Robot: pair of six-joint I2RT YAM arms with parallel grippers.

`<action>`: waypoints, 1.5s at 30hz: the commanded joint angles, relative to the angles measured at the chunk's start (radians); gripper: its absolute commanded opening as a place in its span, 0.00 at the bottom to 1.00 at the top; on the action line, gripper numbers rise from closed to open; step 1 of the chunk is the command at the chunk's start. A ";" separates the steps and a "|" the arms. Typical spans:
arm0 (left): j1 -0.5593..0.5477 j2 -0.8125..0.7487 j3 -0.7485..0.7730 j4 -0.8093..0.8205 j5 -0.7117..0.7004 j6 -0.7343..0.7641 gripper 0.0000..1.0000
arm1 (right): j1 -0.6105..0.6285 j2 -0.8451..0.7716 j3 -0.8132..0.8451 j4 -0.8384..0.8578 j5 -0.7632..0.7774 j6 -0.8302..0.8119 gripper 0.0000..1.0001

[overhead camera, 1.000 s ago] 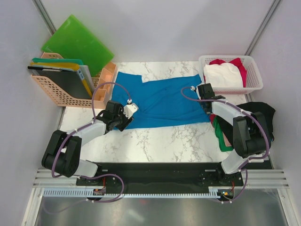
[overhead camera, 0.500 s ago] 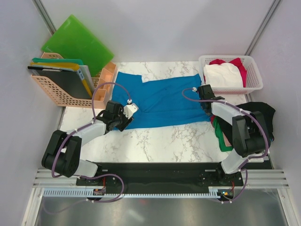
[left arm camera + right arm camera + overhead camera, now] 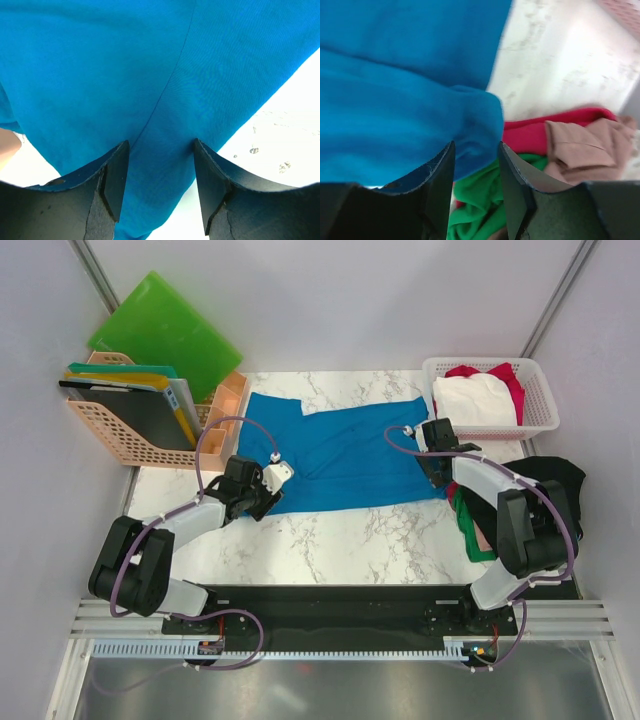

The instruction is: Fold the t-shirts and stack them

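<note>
At the marble table's [image 3: 330, 540] 10 o'clock corner stands a peach lattice bin [image 3: 110, 435] of folders, with a green folder [image 3: 165, 332] leaning behind it. The left gripper [image 3: 161, 192] rests at the 8 o'clock corner of the blue t-shirt [image 3: 340, 455]. Its jaws are spread, straddling flat cloth along a seam. The shirt lies spread across the table's middle and far half. At the shirt's 4 o'clock corner the right gripper [image 3: 476, 170] is open over a bunched blue fold. Beside it lie a red t-shirt [image 3: 530, 137], a green t-shirt [image 3: 475, 220] and a pale pink t-shirt [image 3: 580, 150]. At 2 o'clock a white basket [image 3: 535, 410] holds a white t-shirt [image 3: 475, 400].
</note>
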 commanded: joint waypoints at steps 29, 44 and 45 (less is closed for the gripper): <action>-0.002 0.006 0.027 0.001 -0.010 0.026 0.61 | -0.003 0.100 0.202 -0.149 -0.369 0.033 0.39; -0.001 0.038 0.013 0.016 -0.026 0.034 0.61 | -0.003 0.268 0.219 -0.094 -0.363 0.033 0.36; -0.002 0.028 0.002 0.018 -0.028 0.034 0.61 | -0.003 0.279 0.220 -0.092 -0.366 0.036 0.36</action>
